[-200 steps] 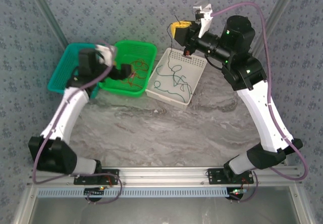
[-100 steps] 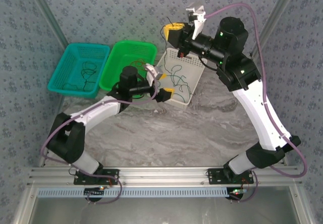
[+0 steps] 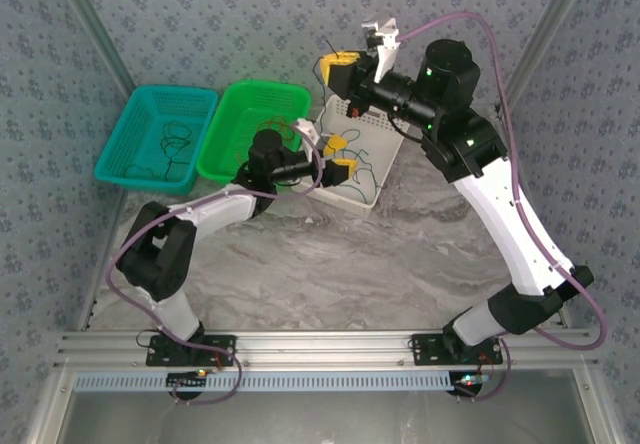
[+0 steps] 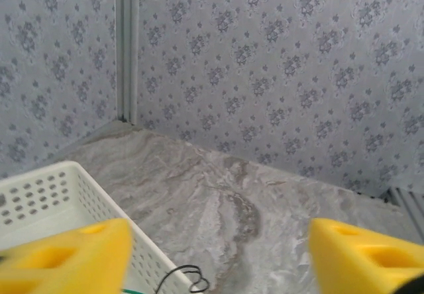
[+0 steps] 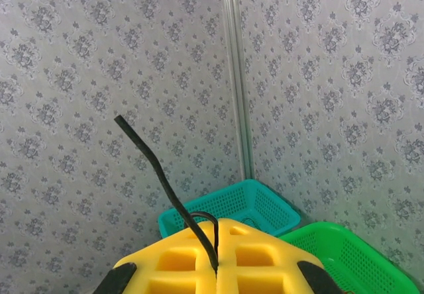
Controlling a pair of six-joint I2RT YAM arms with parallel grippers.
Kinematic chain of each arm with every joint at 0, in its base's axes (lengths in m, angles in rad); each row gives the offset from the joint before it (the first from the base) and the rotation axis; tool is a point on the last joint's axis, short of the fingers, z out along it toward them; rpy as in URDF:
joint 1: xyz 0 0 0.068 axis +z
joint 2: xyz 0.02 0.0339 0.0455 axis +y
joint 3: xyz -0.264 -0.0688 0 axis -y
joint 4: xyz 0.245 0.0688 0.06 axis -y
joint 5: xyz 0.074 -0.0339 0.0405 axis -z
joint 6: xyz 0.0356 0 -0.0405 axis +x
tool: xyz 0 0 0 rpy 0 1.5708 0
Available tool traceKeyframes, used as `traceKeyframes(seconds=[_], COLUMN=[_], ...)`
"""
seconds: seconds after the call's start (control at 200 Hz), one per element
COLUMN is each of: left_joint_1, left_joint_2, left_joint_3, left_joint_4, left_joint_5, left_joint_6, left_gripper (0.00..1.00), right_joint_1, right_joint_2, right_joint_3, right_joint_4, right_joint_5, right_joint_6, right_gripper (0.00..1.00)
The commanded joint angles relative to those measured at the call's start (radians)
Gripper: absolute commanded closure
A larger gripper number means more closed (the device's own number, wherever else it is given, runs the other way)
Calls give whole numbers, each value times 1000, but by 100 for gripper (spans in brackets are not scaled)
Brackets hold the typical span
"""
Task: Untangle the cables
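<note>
Overhead: We see the right gripper (image 3: 332, 67) raised above the far end of the white basket (image 3: 368, 202), pressed together on a black cable (image 3: 329, 43) whose tip pokes upward.
Left arm, overhead: The left gripper (image 3: 340, 156) hangs over the near-left part of that basket, close to the green cable (image 3: 365, 169) coiled inside.
Other baskets: The green basket (image 3: 232, 114) holds a red cable (image 3: 270, 129) and the teal basket (image 3: 120, 149) a thin dark wire (image 3: 175, 144). Both sit on the marbled surface (image 3: 400, 254), left of the white one.
Left wrist: We find the yellow fingers (image 4: 66, 257) spread wide with nothing between them. A dark loop (image 4: 190, 282) lies low at the white basket's rim.
Right wrist: The black cable rises from the seam of the closed fingers and bends left, with the teal and green baskets beyond.
Step in hand: We judge the left gripper is about to take a strand while the right holds the black cable aloft.
Doing it well: We would lower the left gripper until a single strand lies between its fingers. It should close near a crossing and pin that strand. The right arm can then draw away slowly, so the black cable slides free without dragging the green one or tipping the light basket.
</note>
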Motion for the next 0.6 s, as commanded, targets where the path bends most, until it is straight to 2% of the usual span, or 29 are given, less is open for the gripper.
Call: traceKeyframes(seconds=[0.0, 0.04, 0.145, 0.27, 0.35, 0.395, 0.46, 0.49, 0.595], left_joint_1=[-7, -4, 1, 24, 46, 56, 67, 68, 68], left_joint_2=[17, 12, -28, -114, -175, -202, -227, -236, -245], left_joint_3=[30, 18, -13, -59, -82, -66, 1, 43, 208], left_joint_4=[100, 97, 6, -115, -150, -212, -350, -426, -679], left_joint_5=[-5, -19, -31, -116, -167, -178, -178, -177, -186], left_joint_6=[-35, -28, -3, 15, 7, 13, 23, 30, 51], left_gripper=[62, 75, 100, 100, 100, 100, 100, 100, 100], right_joint_1=[7, 5, -14, -49, -67, -75, -81, -83, -90], right_joint_2=[-34, -37, -50, -76, -93, -104, -127, -138, -173], right_joint_3=[-13, -16, -31, -97, -138, -159, -200, -219, -263], right_joint_4=[43, 37, 4, 5, 7, 10, 22, 31, 26], right_joint_5=[27, 40, 79, 135, 167, 186, 219, 235, 295], right_joint_6=[20, 18, 16, 17, 22, 29, 38, 40, 38], right_gripper=[100, 100, 100, 100, 95, 86, 66, 54, 2])
